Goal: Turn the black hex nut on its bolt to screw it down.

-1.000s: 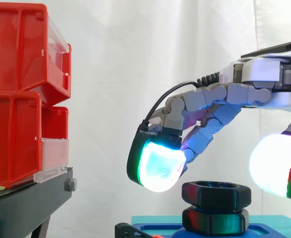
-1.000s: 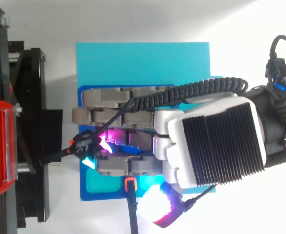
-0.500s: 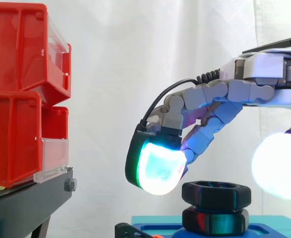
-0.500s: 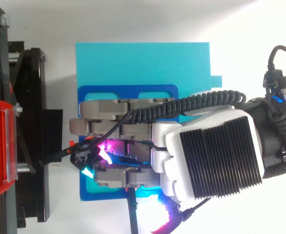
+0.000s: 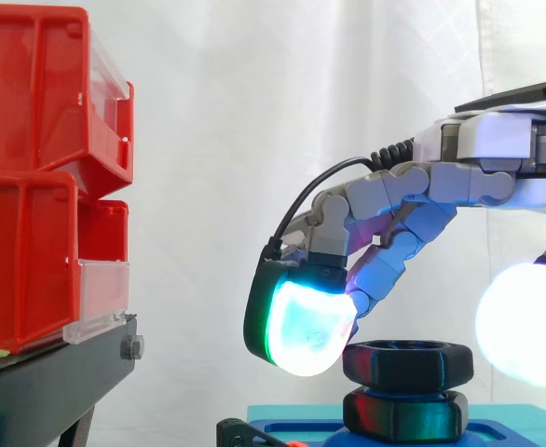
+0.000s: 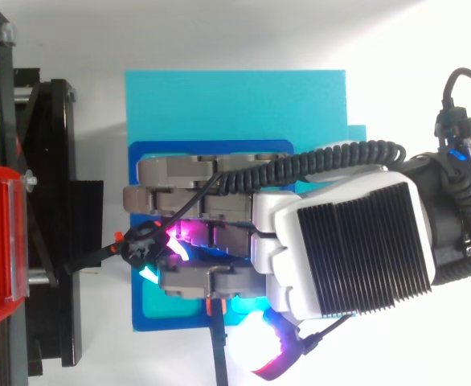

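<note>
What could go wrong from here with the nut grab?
1. The hand hovers open over the black hex nut. One fingertip pad sits close by the nut's left edge, while the thumb pad stands well apart on the right. Uneven closing may shove the nut sideways instead of turning it.
2. A lower black hex piece sits right under the nut, so pads coming in low might catch it too.

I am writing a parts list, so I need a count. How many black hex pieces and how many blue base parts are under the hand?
Black: 2, the upper hex nut and the lower hex piece under it.
Blue: 2, the light blue block and the dark blue plate.
Total: 4.
</note>
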You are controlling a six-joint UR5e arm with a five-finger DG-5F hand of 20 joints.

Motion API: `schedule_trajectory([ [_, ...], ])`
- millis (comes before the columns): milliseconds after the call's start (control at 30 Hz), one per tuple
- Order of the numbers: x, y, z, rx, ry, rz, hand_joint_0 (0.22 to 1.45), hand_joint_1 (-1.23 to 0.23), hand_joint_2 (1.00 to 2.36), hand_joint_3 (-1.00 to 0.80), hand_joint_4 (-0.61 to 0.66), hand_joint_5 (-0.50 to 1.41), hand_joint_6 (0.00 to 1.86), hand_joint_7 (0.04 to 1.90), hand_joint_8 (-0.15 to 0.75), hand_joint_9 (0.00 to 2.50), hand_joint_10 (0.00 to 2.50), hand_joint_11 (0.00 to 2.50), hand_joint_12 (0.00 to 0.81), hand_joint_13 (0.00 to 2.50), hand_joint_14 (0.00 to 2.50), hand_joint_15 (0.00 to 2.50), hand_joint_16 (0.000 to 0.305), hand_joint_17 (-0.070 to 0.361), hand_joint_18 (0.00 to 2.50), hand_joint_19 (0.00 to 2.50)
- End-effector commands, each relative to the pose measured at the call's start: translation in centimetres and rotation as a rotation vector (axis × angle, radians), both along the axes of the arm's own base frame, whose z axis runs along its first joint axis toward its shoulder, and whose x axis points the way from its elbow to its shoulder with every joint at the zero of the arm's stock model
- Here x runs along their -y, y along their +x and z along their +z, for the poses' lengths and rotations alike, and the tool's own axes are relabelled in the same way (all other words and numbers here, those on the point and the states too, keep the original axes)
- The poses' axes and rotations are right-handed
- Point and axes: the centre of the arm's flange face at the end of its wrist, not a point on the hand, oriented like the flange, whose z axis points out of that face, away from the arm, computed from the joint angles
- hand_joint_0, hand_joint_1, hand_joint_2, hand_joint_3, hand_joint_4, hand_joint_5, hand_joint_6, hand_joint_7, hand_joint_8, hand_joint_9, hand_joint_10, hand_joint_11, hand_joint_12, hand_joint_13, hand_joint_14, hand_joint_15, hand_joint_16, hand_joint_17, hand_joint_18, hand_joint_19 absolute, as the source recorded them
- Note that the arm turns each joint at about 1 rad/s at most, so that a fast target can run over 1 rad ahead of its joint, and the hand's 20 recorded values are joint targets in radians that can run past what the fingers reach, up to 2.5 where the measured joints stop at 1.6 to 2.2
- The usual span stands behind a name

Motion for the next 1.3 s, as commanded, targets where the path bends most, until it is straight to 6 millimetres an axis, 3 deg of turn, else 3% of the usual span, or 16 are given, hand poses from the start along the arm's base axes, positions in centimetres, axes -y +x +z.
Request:
schedule_trajectory([
  [0,0.3,-0.2,-0.1,-0.013,-0.001,0.003,0.48,-0.24,1.0,-0.5,0.23,-0.04,0.65,1.28,0.273,0.81,0.0,0.08,0.325,0.5,0.0,0.0,0.045,0.101,0.32,0.17],
  [467,2.2,-0.6,-0.2,-0.017,-0.017,0.018,0.49,-0.23,1.0,-0.5,0.23,-0.04,0.65,1.3,0.269,0.89,0.0,0.11,0.309,0.53,0.0,0.0,0.043,0.098,0.36,0.19],
  [1267,9.3,-1.8,0.2,0.023,-0.024,0.035,0.49,-0.22,1.0,-0.5,0.24,-0.04,0.61,1.33,0.278,0.91,0.01,0.14,0.323,0.56,0.0,0.02,0.044,0.098,0.39,0.21],
])
